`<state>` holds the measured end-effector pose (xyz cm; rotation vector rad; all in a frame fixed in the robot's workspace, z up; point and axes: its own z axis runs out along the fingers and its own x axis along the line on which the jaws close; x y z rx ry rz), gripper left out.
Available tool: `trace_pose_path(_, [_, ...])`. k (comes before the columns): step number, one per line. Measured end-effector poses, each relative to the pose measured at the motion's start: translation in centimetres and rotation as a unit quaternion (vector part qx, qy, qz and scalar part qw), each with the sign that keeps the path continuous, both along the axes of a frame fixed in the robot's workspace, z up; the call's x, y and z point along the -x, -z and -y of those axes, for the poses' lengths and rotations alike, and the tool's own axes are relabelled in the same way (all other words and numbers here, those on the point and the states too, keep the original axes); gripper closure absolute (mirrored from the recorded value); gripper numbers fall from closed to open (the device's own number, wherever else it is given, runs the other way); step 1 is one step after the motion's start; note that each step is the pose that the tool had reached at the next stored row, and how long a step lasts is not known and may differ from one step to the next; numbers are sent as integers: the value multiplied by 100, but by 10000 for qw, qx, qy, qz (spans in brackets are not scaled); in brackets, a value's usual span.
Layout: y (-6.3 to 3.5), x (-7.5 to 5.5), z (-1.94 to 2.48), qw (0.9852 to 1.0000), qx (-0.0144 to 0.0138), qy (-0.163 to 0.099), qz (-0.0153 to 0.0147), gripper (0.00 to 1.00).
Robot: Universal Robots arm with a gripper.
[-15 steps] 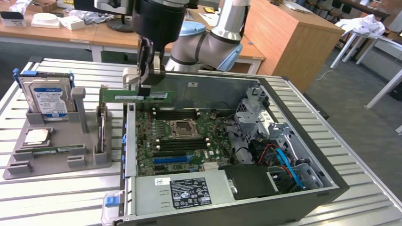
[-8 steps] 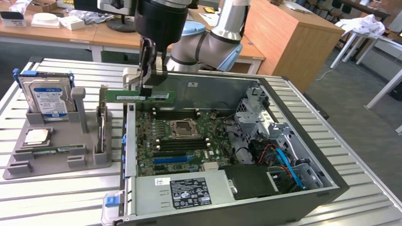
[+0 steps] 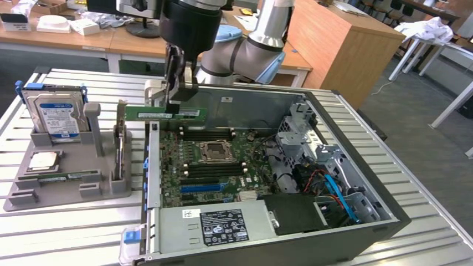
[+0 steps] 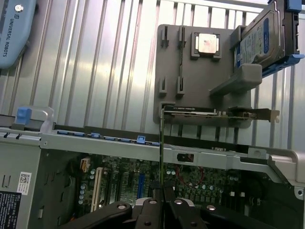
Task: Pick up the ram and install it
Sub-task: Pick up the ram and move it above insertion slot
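Observation:
The ram [image 3: 164, 113] is a long green stick held level, on edge, above the back-left corner of the open computer case [image 3: 355, 221]. My gripper [image 3: 177, 101] comes down from above and is shut on its upper edge near the middle. In the wrist view the ram [image 4: 162, 152] appears edge-on as a thin dark line running up from between the fingers of the gripper [image 4: 163, 206]. Under it lies the green motherboard [image 3: 247, 166] with the processor socket [image 3: 214, 151] and dark memory slots [image 3: 207, 134] on either side.
On the exterior view's left a grey fixture [image 3: 22, 197] carries a hard drive [image 3: 57, 113], a silver processor chip [image 3: 44, 160] and an upright expansion card [image 3: 121, 144]. The power supply [image 3: 221, 224] fills the case front, cables and drive cages its right. Slatted metal table [image 3: 74, 238] underneath.

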<state>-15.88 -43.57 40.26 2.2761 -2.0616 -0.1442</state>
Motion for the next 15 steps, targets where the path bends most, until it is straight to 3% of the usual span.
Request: trace_pose_path(15, [5, -31, 0, 10000, 0, 0, -1, 88])
